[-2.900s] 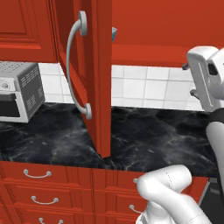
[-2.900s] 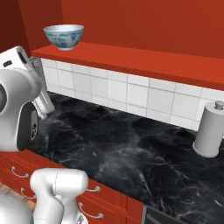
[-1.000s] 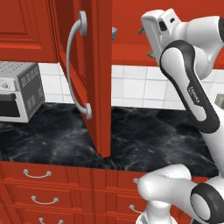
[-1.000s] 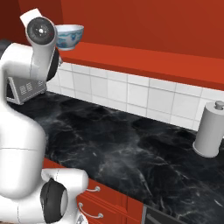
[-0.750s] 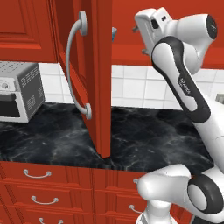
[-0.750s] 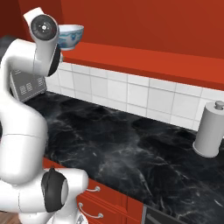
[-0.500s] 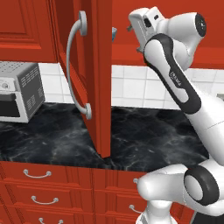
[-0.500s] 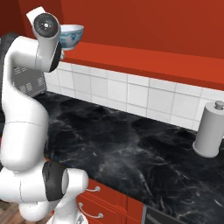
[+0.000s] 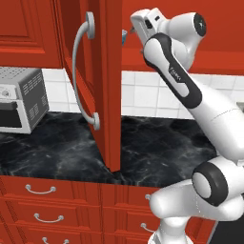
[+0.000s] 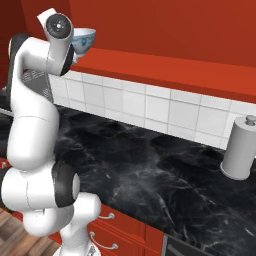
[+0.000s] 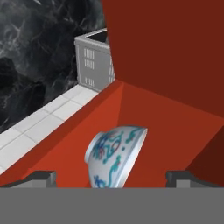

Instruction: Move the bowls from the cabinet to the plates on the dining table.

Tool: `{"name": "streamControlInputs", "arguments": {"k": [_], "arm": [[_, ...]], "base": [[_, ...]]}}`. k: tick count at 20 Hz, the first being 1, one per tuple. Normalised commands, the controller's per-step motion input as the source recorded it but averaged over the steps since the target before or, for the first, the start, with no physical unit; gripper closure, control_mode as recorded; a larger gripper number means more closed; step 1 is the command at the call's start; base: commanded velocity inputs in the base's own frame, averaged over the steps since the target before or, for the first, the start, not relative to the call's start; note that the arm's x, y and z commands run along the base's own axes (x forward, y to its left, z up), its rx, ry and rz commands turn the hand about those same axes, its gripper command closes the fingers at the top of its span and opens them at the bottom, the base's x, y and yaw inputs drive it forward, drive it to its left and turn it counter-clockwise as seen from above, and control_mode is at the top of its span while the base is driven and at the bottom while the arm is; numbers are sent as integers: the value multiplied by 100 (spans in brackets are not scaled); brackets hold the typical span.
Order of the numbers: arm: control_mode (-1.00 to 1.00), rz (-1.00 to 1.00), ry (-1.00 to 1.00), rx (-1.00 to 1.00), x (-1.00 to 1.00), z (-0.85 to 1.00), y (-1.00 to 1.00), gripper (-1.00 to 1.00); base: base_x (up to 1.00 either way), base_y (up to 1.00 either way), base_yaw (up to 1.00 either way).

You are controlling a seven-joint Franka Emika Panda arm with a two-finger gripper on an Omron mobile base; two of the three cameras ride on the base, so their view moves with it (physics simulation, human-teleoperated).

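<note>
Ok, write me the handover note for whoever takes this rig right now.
Hand: open, empty, raised to the cabinet shelf, fingertips still short of the bowl and not yet closed.
Bowl: white with blue pattern, on the shelf, cabinet door open.
Done: door open, hand lined up.
Left: grip the bowl, carry it to a plate on the dining table, then the second bowl.

Left base view: from behind the arm's left, facing forward over the bench toward the open cabinet door. Right base view: from behind its right, looking down across the same bench and up at the cabinet shelf. Both share the bowl. Hand view: rolled sideways, very near that bowl on the shelf.
</note>
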Motion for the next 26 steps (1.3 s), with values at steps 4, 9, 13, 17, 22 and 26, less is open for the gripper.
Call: {"name": "streamControlInputs", "arguments": {"k": [4,9,13,17,22,26], "arm": [[-100,0,1,-4,48,-10,0,-100],[-100,0,0,-3,49,-10,3,-100],[-100,0,0,-3,53,-8,9,-100],[-100,0,0,-2,50,0,9,-100],[-100,0,0,-1,48,0,6,-100],[-100,0,0,-1,49,-1,8,-100]], "base": [[0,0,0],[0,0,0],[0,0,0],[0,0,0],[0,0,0],[0,0,0]]}}
